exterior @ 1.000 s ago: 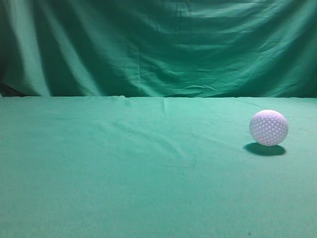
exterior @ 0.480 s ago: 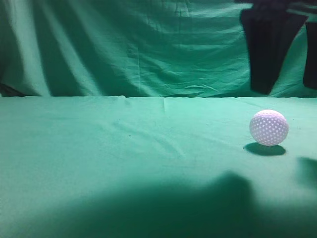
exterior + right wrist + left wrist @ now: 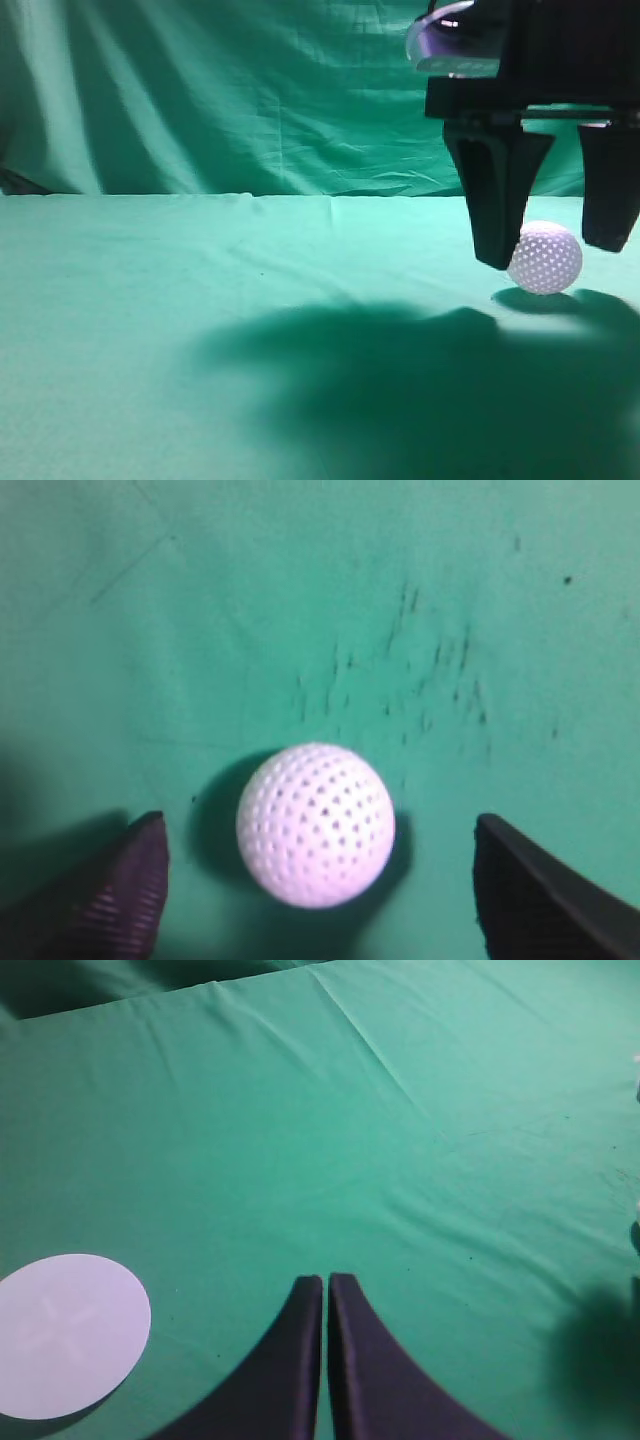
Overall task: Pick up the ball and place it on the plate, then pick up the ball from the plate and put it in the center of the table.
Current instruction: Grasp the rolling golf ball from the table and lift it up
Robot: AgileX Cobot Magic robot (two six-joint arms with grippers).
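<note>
Green cloth covers the worktop (image 3: pixel 200 300), where the ball (image 3: pixel 315 825) rests between the right gripper's (image 3: pixel 320 880) wide-open, empty fingers (image 3: pixel 110 890), apparently untouched. Left gripper (image 3: pixel 327 1290), fingers together and empty, sits nearer the plate (image 3: pixel 70 1335).

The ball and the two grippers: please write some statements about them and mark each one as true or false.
1. The ball lies on the table. True.
2. The right gripper is shut on the ball. False: its jaws are open, one on each side of the ball, with gaps showing.
3. The left gripper is open wide. False: its fingers are together.
4. The plate shows in the left wrist view. True.
5. The ball rests on the plate. False: it sits on the green cloth.
</note>
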